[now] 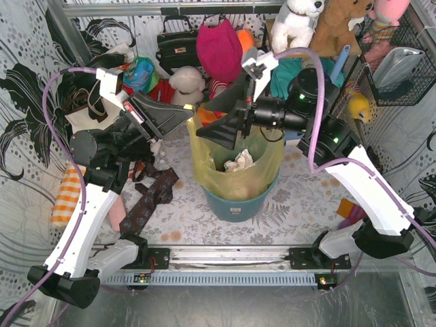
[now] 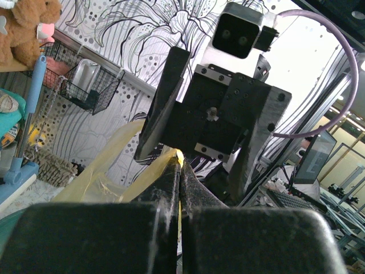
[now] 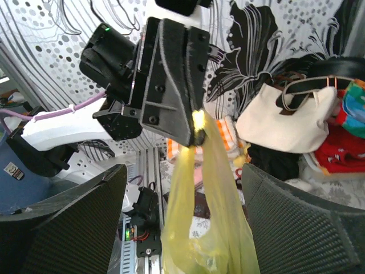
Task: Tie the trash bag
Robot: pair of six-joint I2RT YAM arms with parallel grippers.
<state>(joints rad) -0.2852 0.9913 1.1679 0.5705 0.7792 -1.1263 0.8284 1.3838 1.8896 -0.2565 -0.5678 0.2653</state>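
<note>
Left gripper: jaws pressed together with a fold of yellow film pinched between them, only a sliver of plastic showing at the seam. It holds the far-left part of the rim up and away from the bin, which I take as pulling out one tail for a knot.

Trash bag: thin yellow-green liner seated in the teal bin at mid-table. Its pinched edge is drawn up into a taut, narrow strip; the rest of the mouth sags open. Crumpled white paper lies inside, below the rim, so nothing blocks gathering the top.

Right gripper: jaws spread wide and holding nothing, one finger on each side of the hanging strip. It faces the left gripper just above the bag's mouth, probably lined up to take a second hold beside the pinch. Whether either finger is touching the film cannot be told from these views.

Stage, as judged: early. One edge is lifted, no twist or knot is visible, and the rest of the rim is not yet gathered.

Surroundings: a cream tote and soft toys lie on the table well apart from the bin, with no part in the work.
</note>
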